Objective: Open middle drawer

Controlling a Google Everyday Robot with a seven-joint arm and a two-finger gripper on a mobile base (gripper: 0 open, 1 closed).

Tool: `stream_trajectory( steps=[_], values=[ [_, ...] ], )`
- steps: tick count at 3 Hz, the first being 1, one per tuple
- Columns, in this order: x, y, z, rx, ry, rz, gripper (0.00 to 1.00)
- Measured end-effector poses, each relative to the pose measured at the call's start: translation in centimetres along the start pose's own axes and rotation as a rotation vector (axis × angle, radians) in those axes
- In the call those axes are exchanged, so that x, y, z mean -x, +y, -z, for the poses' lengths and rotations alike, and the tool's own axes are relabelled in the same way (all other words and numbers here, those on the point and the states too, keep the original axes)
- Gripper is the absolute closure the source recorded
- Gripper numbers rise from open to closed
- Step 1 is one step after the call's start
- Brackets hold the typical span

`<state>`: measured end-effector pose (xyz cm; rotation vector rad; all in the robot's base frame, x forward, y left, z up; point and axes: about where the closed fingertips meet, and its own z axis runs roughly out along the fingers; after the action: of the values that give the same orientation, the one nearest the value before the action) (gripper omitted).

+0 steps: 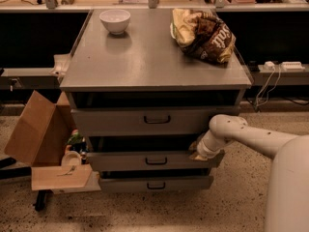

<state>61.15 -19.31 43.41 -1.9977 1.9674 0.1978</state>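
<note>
The grey metal cabinet (154,66) has three drawers stacked at its front. The middle drawer (120,161) has a small black centre handle (156,161) and stands partly pulled out, with a dark gap above it. My gripper (199,153) is at the right end of the middle drawer's top edge, reaching into that gap from the right. My white arm (256,139) comes in from the lower right. The top drawer (145,121) and the bottom drawer (154,183) also stand a little out.
A white bowl (115,21) and a crumpled chip bag (203,35) sit on the cabinet top. An open cardboard box (34,134) with small items (63,175) in it stands left of the cabinet. A power strip and cables (280,66) are at the right.
</note>
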Motion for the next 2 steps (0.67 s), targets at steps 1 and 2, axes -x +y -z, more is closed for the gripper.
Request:
stream_trajectory(
  steps=[1,2],
  values=[
    [0.3,0.8,0.0,0.013,-0.016,0.004,1.00],
    [1.1,1.9,0.9,0.032,-0.049,0.012,1.00]
  ],
)
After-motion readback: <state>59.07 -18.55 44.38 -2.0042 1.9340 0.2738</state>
